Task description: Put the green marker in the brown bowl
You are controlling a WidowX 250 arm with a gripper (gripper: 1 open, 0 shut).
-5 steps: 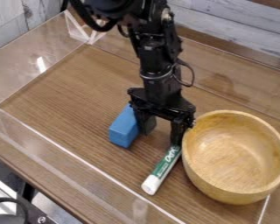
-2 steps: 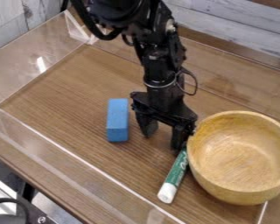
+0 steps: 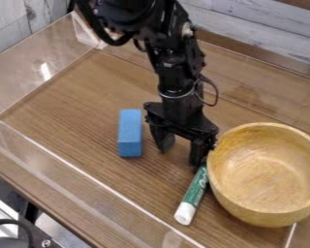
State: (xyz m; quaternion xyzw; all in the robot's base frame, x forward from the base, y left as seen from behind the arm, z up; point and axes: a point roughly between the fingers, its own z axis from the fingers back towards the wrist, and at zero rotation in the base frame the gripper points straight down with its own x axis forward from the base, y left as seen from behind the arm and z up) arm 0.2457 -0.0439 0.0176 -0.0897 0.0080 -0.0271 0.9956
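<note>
The green marker [image 3: 192, 195] lies on the wooden table near its front edge, slanted, its white end toward the front, right beside the left rim of the brown bowl [image 3: 263, 174]. The bowl is wide, light tan and holds nothing. My gripper [image 3: 181, 147] hangs from the black arm, pointing straight down, just behind the marker's far end and left of the bowl. Its two black fingers stand apart, open, with nothing between them.
A blue rectangular block [image 3: 131, 133] lies flat on the table, left of the gripper. Clear plastic walls [image 3: 42, 58] ring the table on the left and front. The black arm [image 3: 151, 29] rises toward the back.
A second ago the marker lay further left and the blue block leaned against the gripper. Both have since shifted; the block now lies flat. Nothing has moved in the last half second.
</note>
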